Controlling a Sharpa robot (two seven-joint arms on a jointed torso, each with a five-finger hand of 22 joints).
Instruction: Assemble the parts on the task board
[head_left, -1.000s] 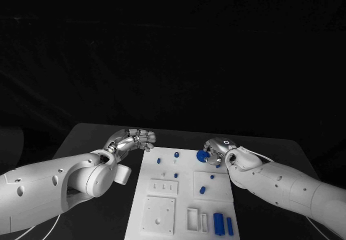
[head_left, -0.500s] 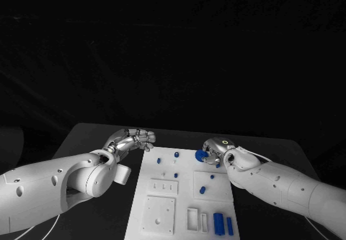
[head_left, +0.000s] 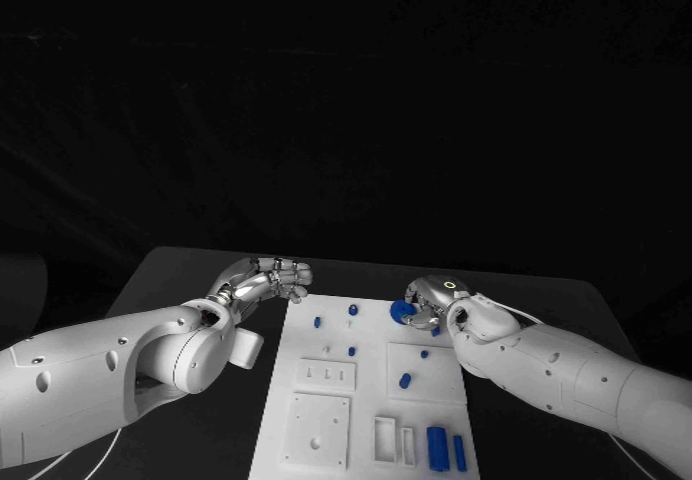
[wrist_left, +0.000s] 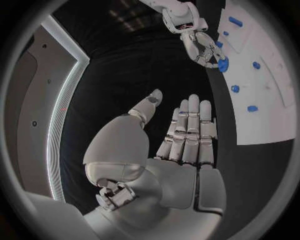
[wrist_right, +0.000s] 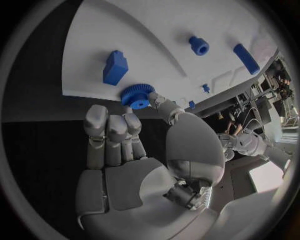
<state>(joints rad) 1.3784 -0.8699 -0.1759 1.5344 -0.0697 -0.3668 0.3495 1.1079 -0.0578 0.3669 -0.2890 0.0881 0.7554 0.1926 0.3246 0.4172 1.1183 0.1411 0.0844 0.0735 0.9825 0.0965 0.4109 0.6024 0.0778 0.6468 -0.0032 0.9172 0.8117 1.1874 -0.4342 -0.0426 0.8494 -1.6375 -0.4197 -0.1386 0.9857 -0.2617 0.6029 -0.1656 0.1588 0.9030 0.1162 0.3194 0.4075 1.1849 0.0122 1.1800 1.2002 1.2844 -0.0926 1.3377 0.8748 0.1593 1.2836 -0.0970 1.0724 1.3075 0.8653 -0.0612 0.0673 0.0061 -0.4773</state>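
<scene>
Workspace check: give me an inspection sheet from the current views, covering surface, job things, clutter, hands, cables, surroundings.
Surface: black table, bare where visible.
Job's things: white task board lies in the middle of the table; small blue parts are scattered on it, with two long blue pieces at its near end; a blue gear is at the board's far right edge.
Clutter: nothing seen.
Hands: right hand holds the blue gear between thumb and fingers; left hand is beside the board's far left corner, fingers straight and together, holding nothing.
Cables: thin white cable along the right arm.
Surroundings: dark backdrop beyond the table.
</scene>
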